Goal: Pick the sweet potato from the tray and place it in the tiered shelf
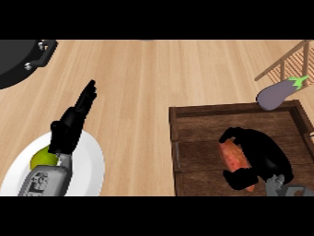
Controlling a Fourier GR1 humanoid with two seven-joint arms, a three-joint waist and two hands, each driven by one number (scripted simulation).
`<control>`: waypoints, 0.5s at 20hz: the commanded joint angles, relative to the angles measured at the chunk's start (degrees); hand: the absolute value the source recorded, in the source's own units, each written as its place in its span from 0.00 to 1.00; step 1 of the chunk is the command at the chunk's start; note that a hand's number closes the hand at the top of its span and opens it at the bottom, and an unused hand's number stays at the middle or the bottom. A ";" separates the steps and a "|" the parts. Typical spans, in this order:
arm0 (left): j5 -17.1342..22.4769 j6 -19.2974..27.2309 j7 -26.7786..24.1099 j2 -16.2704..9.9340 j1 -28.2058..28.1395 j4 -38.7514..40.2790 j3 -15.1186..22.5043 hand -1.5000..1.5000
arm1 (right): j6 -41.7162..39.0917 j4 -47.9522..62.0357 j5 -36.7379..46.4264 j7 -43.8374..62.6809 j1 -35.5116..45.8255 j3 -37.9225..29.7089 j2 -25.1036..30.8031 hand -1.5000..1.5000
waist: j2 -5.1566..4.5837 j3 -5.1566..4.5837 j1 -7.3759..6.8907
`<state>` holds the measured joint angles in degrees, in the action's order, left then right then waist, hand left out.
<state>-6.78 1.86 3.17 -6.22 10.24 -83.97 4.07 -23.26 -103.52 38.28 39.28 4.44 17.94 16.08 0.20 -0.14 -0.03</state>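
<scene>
- Tabletop (pixel 152 73): pale wood, grain running in long straight boards.
- Tray (pixel 193 138): dark brown wood, rectangular, plank floor, raised rim, a metal handle on its right side.
- Sweet potato (pixel 233 156): orange-red, elongated, tapered; lies inside the tray on its floor. Long axis runs roughly from the view's top to its bottom, leaning slightly to the right lower down; its lower end is hidden.
- Right robot hand (pixel 263 156): black, fingers and thumb curled round the sweet potato from the right side.
- Left robot hand (pixel 74 122): black, fingers straight and relaxed, holding nothing, above a plate.
- Plate (pixel 91 170): white, smooth, round; carries a yellow-green rounded fruit (pixel 42 159).
- Eggplant (pixel 280 92): glossy purple, green stem, at the tray's far right corner.
- Shelf (pixel 292 60): light wooden slats, top right.
- Pan (pixel 9 60): black, round, top left.
</scene>
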 commanded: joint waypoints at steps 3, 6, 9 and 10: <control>-0.58 -1.52 -4.66 0.53 -1.73 3.11 -1.13 0.50 | -2.01 -0.07 2.69 -2.98 0.91 -2.03 -1.33 1.00 | -0.20 0.13 0.08; -0.36 -2.19 -1.41 -0.49 -5.37 -3.79 -0.63 0.50 | 2.18 -2.26 4.19 -4.27 -3.06 -1.10 -2.86 1.00 | -0.14 0.14 -0.04; -1.44 0.38 1.56 2.08 -1.87 -2.63 0.74 0.50 | -3.15 -9.31 -7.35 -20.84 -7.61 -10.35 9.81 1.00 | 0.05 0.24 1.02; 0.90 -2.02 -1.83 -0.97 -3.72 -1.18 -2.37 0.50 | -1.37 -8.08 -7.62 -28.69 -12.35 -10.77 12.81 1.00 | 0.04 0.29 1.47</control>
<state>-7.22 0.96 2.03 -5.78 7.80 -84.81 3.27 -24.34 -109.41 35.81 25.45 -1.78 12.06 21.12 0.16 0.04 0.64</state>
